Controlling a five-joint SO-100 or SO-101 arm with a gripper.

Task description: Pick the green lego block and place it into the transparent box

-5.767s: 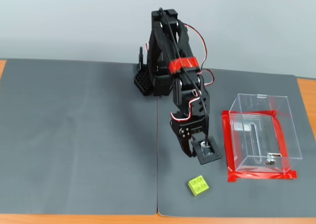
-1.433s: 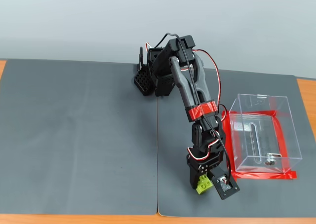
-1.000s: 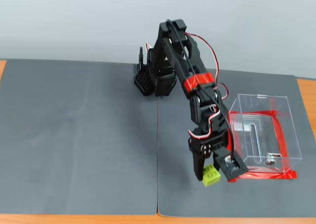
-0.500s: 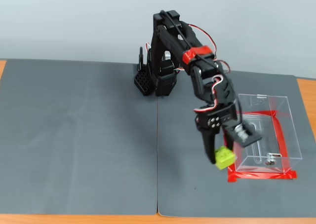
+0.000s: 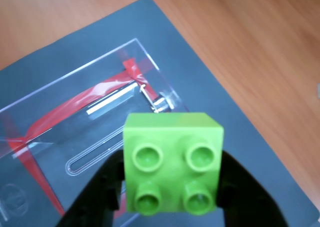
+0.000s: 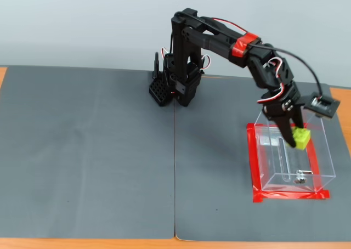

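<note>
The green lego block (image 5: 172,163) fills the lower middle of the wrist view, studs toward the camera, clamped between my gripper's black fingers (image 5: 100,189). In the fixed view my gripper (image 6: 296,138) is shut on the green lego block (image 6: 300,137) and holds it in the air over the open top of the transparent box (image 6: 323,156). The transparent box (image 5: 75,97) lies beneath the block in the wrist view, with red tape (image 5: 55,114) around its base and a small metal piece (image 5: 161,104) on its side wall.
Two grey mats (image 6: 88,150) cover the table, with a seam down the middle. Bare wooden table (image 5: 250,52) runs past the mat's edge beside the box. The arm's black base (image 6: 170,87) stands at the back centre.
The gripper closed on the block at the mat's front edge, lifted it, and swung it right and back until it hangs over the box.
</note>
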